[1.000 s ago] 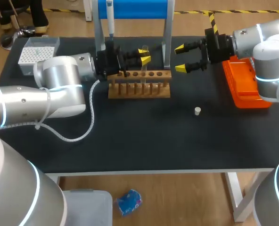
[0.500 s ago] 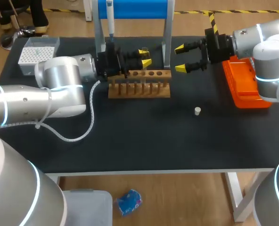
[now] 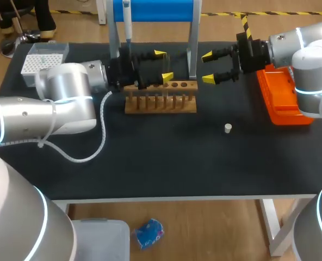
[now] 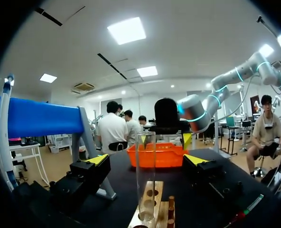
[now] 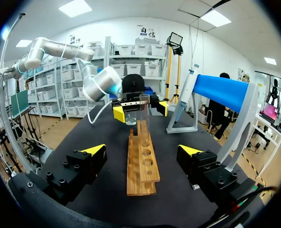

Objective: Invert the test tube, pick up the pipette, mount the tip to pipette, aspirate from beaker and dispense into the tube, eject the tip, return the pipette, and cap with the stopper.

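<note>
Test tube (image 4: 145, 175): stood upright in the wooden rack (image 3: 161, 102), between the fingers of the left tool (image 3: 163, 65). Was touched by neither finger; showed a gap on each side in the left wrist view. Its open end was up.

Left tool: hung released, spread wide, around the tube's upper part above the rack.

Right tool (image 3: 208, 67): hovered released and empty past the rack's other end, well apart from the tube, pointed along the rack toward it.

Pipette (image 3: 127, 22): hung on the blue stand (image 3: 153, 10) behind the rack, just behind the left tool.

Stopper (image 3: 228, 128): lay alone on the black table (image 3: 166, 163), nearer the front edge than the rack, well apart from both tools.

Tip box (image 3: 44, 58): sat at the table's far left corner.

Orange tray (image 3: 283, 98): sat at the table's right side, beside the right arm.

Could not make out any lettering on these things; too small to read.
</note>
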Available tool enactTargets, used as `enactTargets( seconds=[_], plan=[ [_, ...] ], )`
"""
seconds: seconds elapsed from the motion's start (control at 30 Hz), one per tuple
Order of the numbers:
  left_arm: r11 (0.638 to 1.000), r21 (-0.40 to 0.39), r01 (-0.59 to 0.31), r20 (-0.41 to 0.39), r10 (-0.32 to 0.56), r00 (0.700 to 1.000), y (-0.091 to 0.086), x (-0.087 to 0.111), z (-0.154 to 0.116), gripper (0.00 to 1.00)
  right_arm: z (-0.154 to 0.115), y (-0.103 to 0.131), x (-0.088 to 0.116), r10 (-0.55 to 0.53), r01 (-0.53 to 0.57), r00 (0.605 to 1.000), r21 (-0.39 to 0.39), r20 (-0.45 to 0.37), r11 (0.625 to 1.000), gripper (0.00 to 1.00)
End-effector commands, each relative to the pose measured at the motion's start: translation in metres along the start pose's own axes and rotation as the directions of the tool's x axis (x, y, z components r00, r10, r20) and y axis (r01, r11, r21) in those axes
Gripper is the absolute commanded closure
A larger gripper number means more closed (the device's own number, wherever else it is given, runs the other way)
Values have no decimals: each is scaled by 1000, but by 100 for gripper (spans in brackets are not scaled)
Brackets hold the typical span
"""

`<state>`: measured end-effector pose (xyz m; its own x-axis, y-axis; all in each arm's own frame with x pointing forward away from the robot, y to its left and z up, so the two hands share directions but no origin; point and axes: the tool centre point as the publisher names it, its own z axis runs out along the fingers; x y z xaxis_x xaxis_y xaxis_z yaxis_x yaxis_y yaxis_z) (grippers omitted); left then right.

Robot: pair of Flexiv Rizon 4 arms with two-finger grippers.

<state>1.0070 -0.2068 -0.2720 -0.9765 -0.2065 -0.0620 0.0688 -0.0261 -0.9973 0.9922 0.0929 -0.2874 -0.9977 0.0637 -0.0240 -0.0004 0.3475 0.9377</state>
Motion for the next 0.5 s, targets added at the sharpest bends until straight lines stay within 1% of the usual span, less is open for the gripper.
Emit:
enactTargets(
  seconds=[0.03, 0.07, 0.13, 0.2, 0.33, 0.5],
  plan=[
    [996, -93, 15, 7, -14, 1000, -22, 5, -7, 0, 0, 0, 1, -1, 1, 1000, 1, 1, 1000, 0],
    [996, -93, 14, 7, -13, 1000, -27, 5, -8, 0, 0, 0, 1, -1, 1, 1000, 1, 1, 1000, 0],
    [990, -140, 23, 20, -20, 1000, -33, 4, -12, 0, 0, 0, 1, -1, 1, 1000, 1, 1, 1000, 0],
    [986, -167, 28, 20, -25, 999, -40, 4, -14, 0, 0, 0, 1, -1, 1, 1000, 1, 1, 1000, 0],
    [969, -244, 42, 17, -39, 999, -50, 4, -19, 0, 0, 0, 1, -1, 1, 1000, 1, 1, 1000, 0],
    [953, -300, 45, 21, -40, 999, -61, 7, -32, 0, 0, 0, 1, -1, 1, 1000, 1, 1, 1000, 0]
  ],
)
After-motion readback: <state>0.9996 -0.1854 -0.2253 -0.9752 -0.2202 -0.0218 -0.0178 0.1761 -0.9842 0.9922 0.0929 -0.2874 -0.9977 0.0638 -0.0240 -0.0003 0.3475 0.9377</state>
